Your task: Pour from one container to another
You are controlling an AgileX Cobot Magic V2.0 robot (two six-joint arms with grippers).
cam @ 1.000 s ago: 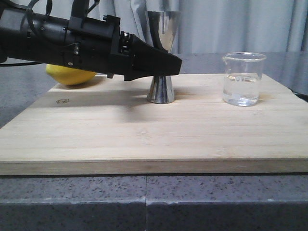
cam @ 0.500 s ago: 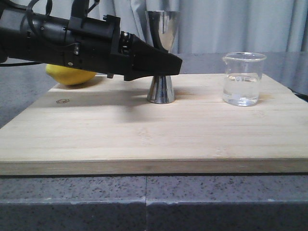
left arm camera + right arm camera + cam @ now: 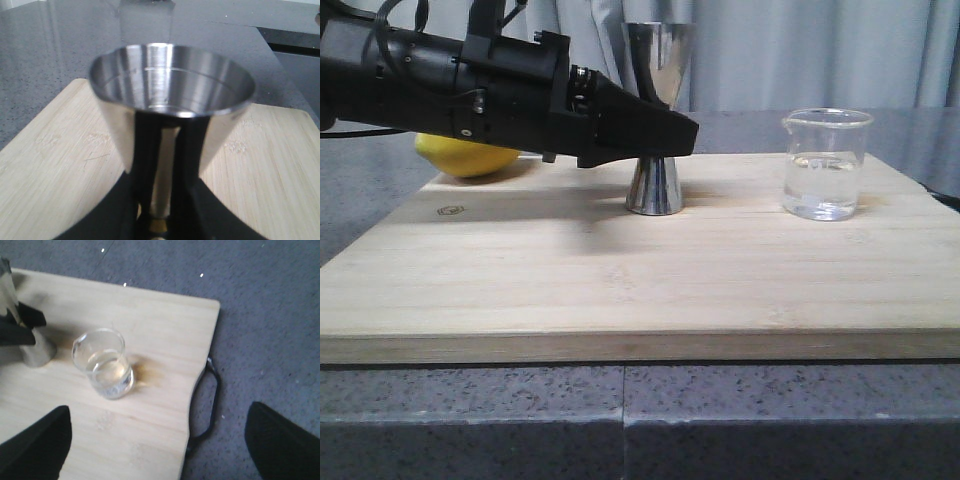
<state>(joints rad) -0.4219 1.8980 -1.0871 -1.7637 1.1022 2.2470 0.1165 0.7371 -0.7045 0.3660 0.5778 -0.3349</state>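
Steel jigger (image 3: 657, 120) upright mid-board, long axis vertical, wide mouth up, my left gripper (image 3: 665, 135) clenched on its waist, glass beaker (image 3: 825, 163) upright at right, part-filled, my right gripper (image 3: 155, 440) spread wide above it

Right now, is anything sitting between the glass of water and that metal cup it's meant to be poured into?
Nothing visible does. The glass beaker stands on the wooden board, with only bare board between it and the steel jigger. The left gripper is at the jigger's waist, reaching in from the left. The lemon lies beyond it.
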